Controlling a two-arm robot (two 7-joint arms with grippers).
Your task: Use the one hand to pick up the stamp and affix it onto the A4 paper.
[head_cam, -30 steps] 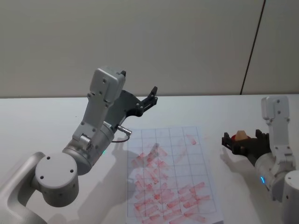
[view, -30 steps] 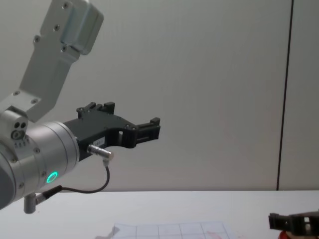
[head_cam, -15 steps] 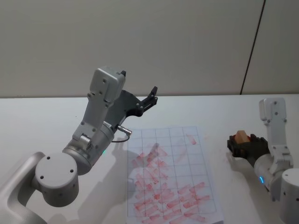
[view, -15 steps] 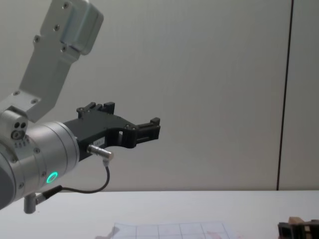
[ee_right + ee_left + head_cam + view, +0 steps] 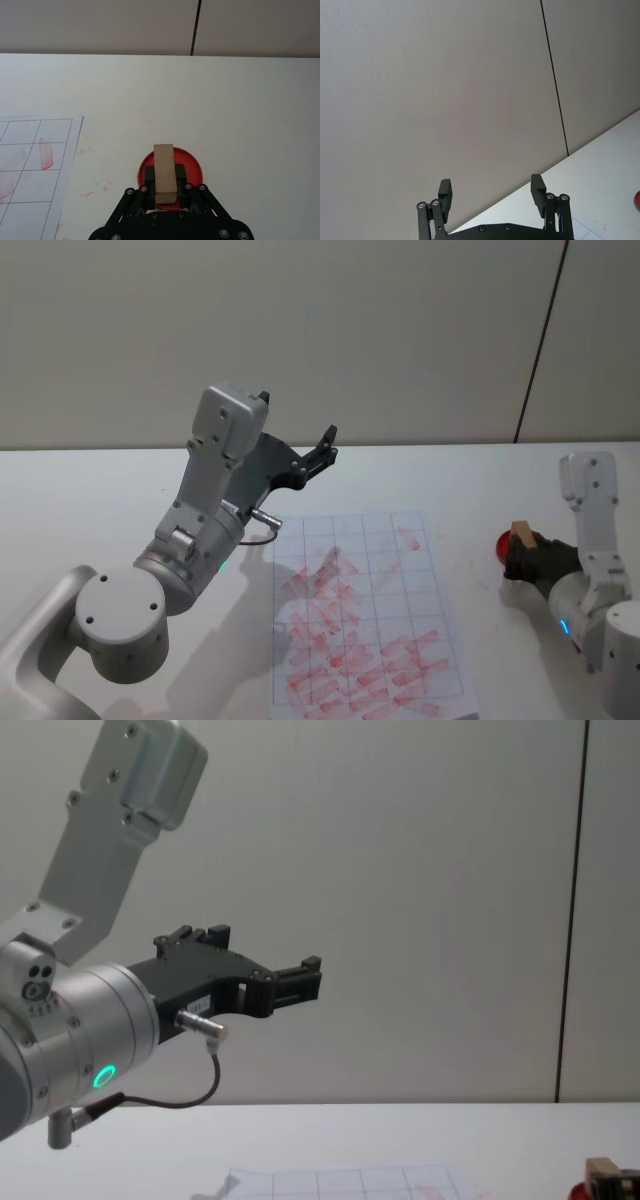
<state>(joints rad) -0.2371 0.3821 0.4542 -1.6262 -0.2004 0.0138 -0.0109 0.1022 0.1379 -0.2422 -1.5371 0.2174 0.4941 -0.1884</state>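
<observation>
The stamp (image 5: 165, 172), a light-tan wooden block, stands upright between the jaws of my right gripper (image 5: 165, 186), which is shut on it. It sits on a round red ink pad (image 5: 194, 166) on the white table, to the right of the A4 paper (image 5: 365, 610). In the head view the stamp (image 5: 520, 533) and the right gripper (image 5: 527, 558) are near the right edge. The paper has grid lines and many pinkish-red marks. My left gripper (image 5: 325, 445) hangs open in the air above the paper's far left corner, holding nothing.
The white table (image 5: 90, 500) runs back to a pale wall. The left arm's large grey joints (image 5: 125, 625) stand at the front left. A few red smudges (image 5: 97, 187) lie on the table between paper and ink pad.
My right gripper was open around the stamp and has now closed on it, where it already stood on the red ink pad. The left arm has not moved.
</observation>
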